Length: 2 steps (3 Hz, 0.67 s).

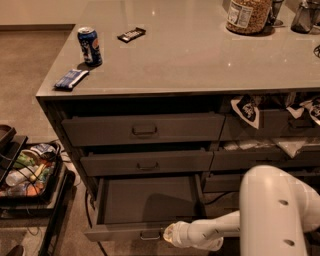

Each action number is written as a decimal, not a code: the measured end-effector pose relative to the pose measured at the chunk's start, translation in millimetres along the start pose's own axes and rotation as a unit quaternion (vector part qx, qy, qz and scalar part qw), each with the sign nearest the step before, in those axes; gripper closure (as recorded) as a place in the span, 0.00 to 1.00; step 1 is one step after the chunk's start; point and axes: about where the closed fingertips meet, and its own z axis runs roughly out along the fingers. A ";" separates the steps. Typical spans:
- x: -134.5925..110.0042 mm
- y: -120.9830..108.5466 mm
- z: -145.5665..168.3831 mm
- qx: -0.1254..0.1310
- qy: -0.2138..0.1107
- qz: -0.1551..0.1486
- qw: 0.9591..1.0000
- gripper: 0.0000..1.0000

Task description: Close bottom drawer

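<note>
— Starting at the left, what stands on the floor?

— A black rack point(30, 172) holding bottles and packets, just beside the cabinet's left end.

— And on the surface point(200, 60)?

— A blue packet point(71, 79) lies by the left edge. A blue can point(90, 46) stands upright just behind it. A dark bar point(131, 34) lies flat further back, apart from both. A jar point(247, 15) with a label stands at the back edge, towards the right.

— The drawers?

— There are three in the left stack. The top drawer point(145, 129) and the middle drawer point(147, 163) each sit a little way out. The bottom drawer point(145, 202) is pulled well out, so its flat dark inside shows. Its slim front panel is near the lower edge of the view, with a small handle point(150, 234) at its middle.

— Where is the gripper?

— The gripper point(168, 234) is at the drawer's front panel, just right of the handle. Whether it touches the panel I cannot tell, but it is closed.

— Further right?

— The white arm point(280, 210) reaches in from the lower right corner. Above it, black-and-white bags point(247, 109) hang out of the right-hand compartments.
</note>
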 end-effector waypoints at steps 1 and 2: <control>16.2 -17.4 11.9 -0.010 -0.032 0.058 0.998 1.00; 15.4 -17.9 14.4 -0.010 -0.038 0.054 0.998 1.00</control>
